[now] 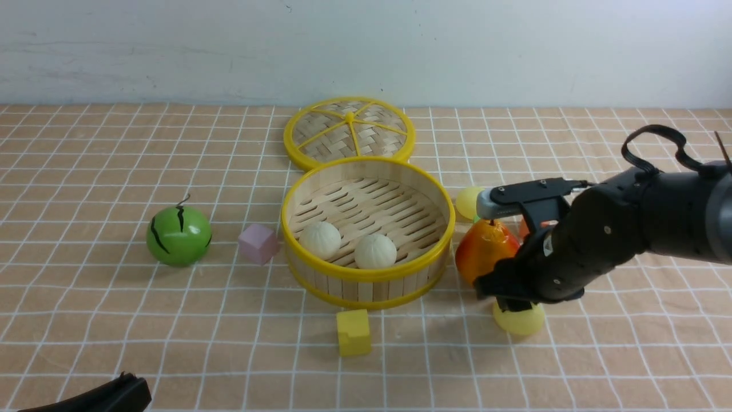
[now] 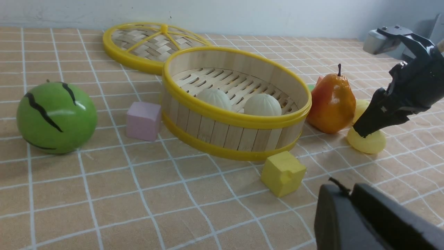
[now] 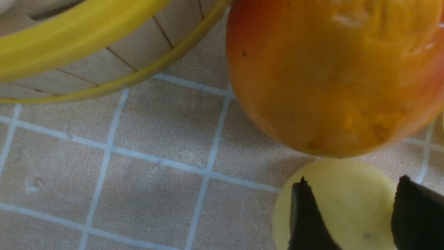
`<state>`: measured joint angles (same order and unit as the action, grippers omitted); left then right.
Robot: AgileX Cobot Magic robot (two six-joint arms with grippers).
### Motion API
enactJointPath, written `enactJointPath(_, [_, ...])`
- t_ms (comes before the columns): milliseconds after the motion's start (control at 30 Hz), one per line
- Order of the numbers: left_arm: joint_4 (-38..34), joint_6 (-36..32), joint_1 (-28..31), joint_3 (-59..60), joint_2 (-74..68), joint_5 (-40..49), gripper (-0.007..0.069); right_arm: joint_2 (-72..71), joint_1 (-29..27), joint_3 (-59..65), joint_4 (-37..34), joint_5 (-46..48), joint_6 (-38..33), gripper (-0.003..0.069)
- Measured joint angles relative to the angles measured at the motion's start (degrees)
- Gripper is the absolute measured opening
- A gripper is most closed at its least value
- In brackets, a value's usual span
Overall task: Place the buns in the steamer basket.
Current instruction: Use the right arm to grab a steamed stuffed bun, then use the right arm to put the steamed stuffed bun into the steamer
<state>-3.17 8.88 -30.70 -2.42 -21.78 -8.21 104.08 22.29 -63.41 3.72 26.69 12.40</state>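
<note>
Two buns (image 1: pixel 320 240) in basket (image 1: pixel 366 273); right gripper (image 3: pixel 352 189) half-wide astride yellow bun (image 1: pixel 523 321), grip unclear; next: squeeze, lift.

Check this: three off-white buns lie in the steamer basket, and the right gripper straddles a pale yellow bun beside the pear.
Wrong count: the front view shows two off-white buns, not three, in the steamer basket. The rest holds: the right gripper straddles a pale yellow bun beside the pear.
</note>
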Motion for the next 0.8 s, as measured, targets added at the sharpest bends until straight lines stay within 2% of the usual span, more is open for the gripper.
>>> enactJointPath(133, [0.0,0.0,0.0,0.0,0.0,0.17,0.0056,0.19,0.0,0.0,0.26,-0.06,0.0,0.026])
enactJointPath(200, [0.0,0.0,0.0,0.0,0.0,0.17,0.0057,-0.02,0.0,0.0,0.26,0.46,-0.09,0.0148])
enactJointPath(233, [0.0,0.0,0.0,0.0,0.0,0.17,0.0057,-0.07,0.0,0.0,0.26,0.53,-0.08,0.0139])
enactJointPath(267, [0.0,0.0,0.0,0.0,0.0,0.17,0.0059,-0.91,0.0,0.0,0.26,1.51,-0.2,0.0065])
enactJointPath(333, [0.0,0.0,0.0,0.0,0.0,0.17,0.0062,-2.6,0.0,0.0,0.26,3.02,-0.2,0.0012])
enactJointPath(533, [0.0,0.0,0.0,0.0,0.0,0.17,0.0071,-10.2,0.74,-2.4,-4.17,7.78,-4.17,0.0003])
enactJointPath(667, [0.0,0.0,0.0,0.0,0.0,0.17,0.0074,-11.25,2.27,-9.12,-10.23,4.29,-10.23,0.0008])
enactJointPath(800, [0.0,0.0,0.0,0.0,0.0,0.22,0.0074,-6.82,2.26,-13.8,-12.77,0.59,-11.86,0.0013])
